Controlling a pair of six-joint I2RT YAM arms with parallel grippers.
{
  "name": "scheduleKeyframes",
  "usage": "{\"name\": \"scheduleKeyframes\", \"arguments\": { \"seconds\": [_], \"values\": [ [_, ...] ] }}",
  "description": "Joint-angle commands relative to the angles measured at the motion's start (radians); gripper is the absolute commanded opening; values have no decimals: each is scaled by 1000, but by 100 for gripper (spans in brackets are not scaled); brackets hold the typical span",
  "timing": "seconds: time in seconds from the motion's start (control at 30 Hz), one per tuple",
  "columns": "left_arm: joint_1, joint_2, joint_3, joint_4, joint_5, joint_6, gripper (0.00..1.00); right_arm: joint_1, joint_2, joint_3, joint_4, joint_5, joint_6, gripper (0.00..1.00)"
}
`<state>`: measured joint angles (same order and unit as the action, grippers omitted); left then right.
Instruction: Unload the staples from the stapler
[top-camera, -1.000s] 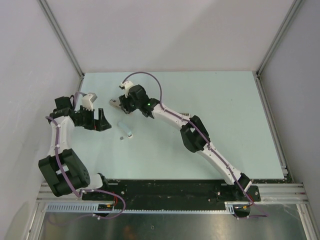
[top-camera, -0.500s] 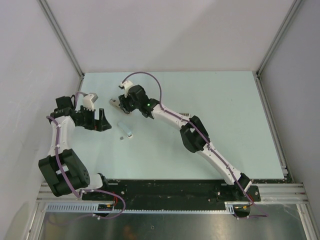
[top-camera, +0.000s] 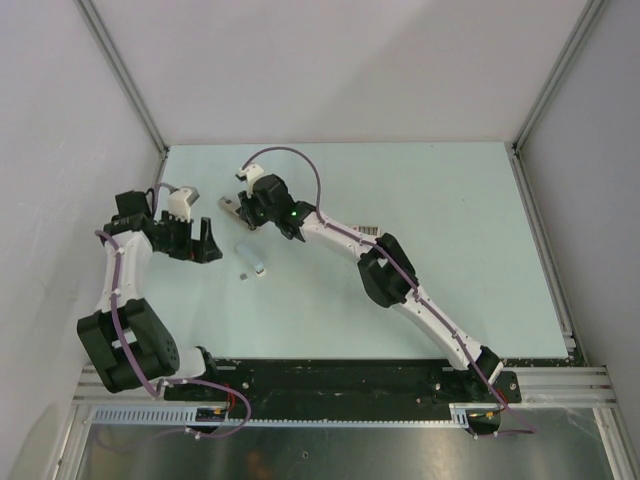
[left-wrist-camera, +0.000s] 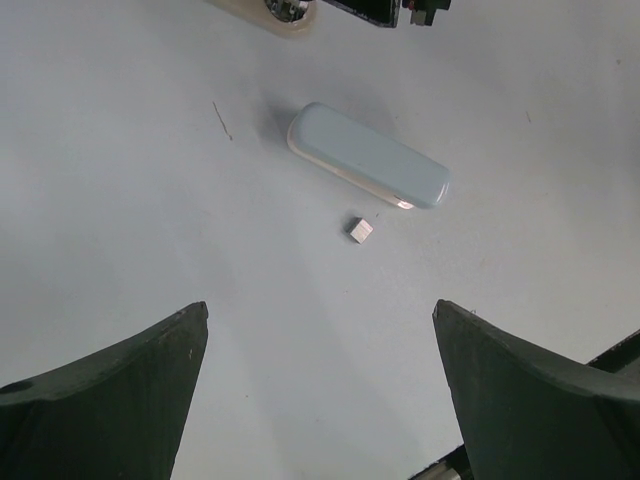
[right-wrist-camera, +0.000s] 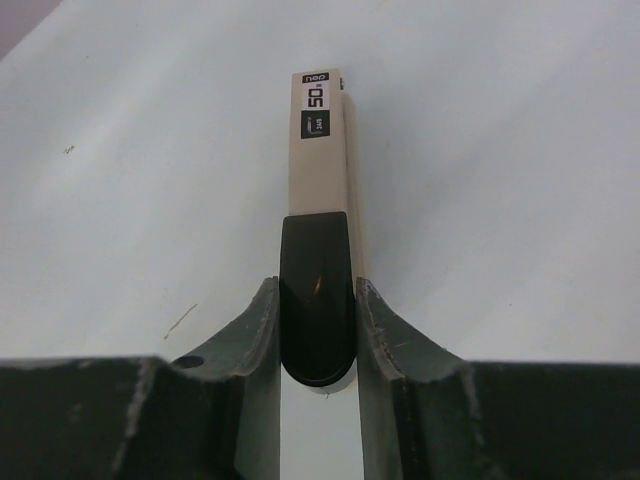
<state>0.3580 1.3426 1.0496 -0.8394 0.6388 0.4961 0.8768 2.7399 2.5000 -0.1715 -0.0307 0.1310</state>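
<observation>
Right arm's shifted slightly vs 1 s ago, baring more of the 1 barcode packet (top-camera: 369, 230). Right gripper (right-wrist-camera: 316, 287) clamps the 1 stapler (right-wrist-camera: 322, 180) btwn both fingers, toward the table's (top-camera: 450, 200) far-left corner. Left gripper (left-wrist-camera: 320, 330) gapes wide over 1 staple block (left-wrist-camera: 360, 229) & 1 pale blue capsule (left-wrist-camera: 368, 157), nearer the left edge.

stapler (top-camera: 228, 204) partly hidden under right gripper (top-camera: 248, 208) from above | top edge crops it in left wrist view | staples (top-camera: 243, 274) just a speck overhead
</observation>
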Motion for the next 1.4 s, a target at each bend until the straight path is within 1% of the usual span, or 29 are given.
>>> {"name": "scheduleKeyframes", "arguments": {
  "seconds": [0.0, 0.1, 0.2, 0.33, 0.4, 0.5, 0.63, 0.7, 0.73, 0.77, 0.9, 1.03, 1.17, 1.2, 1.27, 1.37],
  "values": [
    [-26, -21, 45, 9, -3, -24, 100, 1, -96, -95, 32, 73, 11, 0],
    [-55, -15, 51, 16, -5, -33, 99, -2, -216, -284, 53, 114, 13, 0],
    [-95, -9, 53, 31, -15, -47, 99, -8, -378, -521, 113, 150, 22, 0],
    [-161, -13, 49, 57, -41, -64, 99, -13, -566, -819, 186, 177, 63, 0],
    [-196, -20, 46, 72, -57, -74, 99, -11, -645, -943, 196, 193, 85, 0],
    [-261, -29, 44, 93, -90, -90, 99, 4, -735, -1057, 138, 233, 133, 0],
    [-365, -25, 49, 123, -151, -122, 99, 44, -836, -1163, 49, 303, 201, 0],
    [-418, -11, 62, 138, -194, -140, 99, 62, -866, -1189, 3, 335, 226, 0],
    [-440, 0, 75, 144, -216, -152, 99, 66, -876, -1194, -21, 342, 239, 2],
    [-455, 13, 89, 146, -236, -169, 99, 68, -883, -1197, -39, 347, 250, 6],
    [-468, 59, 174, 144, -269, -236, 100, 50, -914, -1199, -79, 323, 279, 29],
    [-448, 54, 209, 147, -226, -274, 99, 25, -944, -1187, -90, 264, 281, 50],
    [-414, 81, 241, 148, -201, -336, 100, 18, -928, -1129, -130, 237, 263, 68],
    [-403, 89, 238, 147, -174, -335, 99, 20, -916, -1107, -143, 235, 258, 71],
    [-395, 96, 222, 149, -155, -332, 99, 26, -885, -1068, -174, 238, 251, 73],
    [-420, 74, 204, 153, -229, -316, 99, 34, -840, -1017, -218, 242, 241, 74]
  ]
}}
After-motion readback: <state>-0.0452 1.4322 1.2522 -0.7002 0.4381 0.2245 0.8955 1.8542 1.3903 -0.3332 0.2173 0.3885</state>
